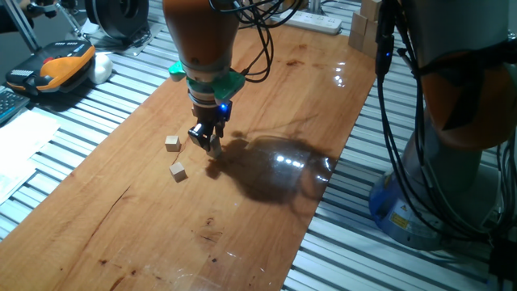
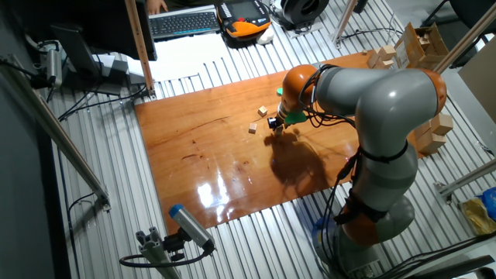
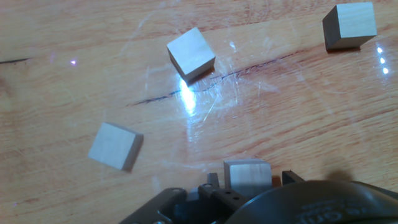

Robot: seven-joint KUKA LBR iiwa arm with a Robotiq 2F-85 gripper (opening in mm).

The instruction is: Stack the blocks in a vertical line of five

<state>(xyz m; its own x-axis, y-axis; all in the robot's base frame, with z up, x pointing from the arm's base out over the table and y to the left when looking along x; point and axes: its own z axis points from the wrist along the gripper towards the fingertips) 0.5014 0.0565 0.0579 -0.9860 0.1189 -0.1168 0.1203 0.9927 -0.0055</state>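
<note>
Gripper [image 3: 247,186] part open around one block [image 3: 247,175], held low over tabletop [image 1: 266,121], presumably for stacking; three blocks loose nearby.

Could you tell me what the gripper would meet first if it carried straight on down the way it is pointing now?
Probably the bare wooden table: the gripper points down with a block between its fingers, so that block would touch first. The three loose blocks in the hand view seem to lie off that line, though depth is unclear.

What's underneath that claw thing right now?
The end effector has one small block at its tips, above bare wooden tabletop. Its own body hides whatever lies directly beneath that block.
</note>
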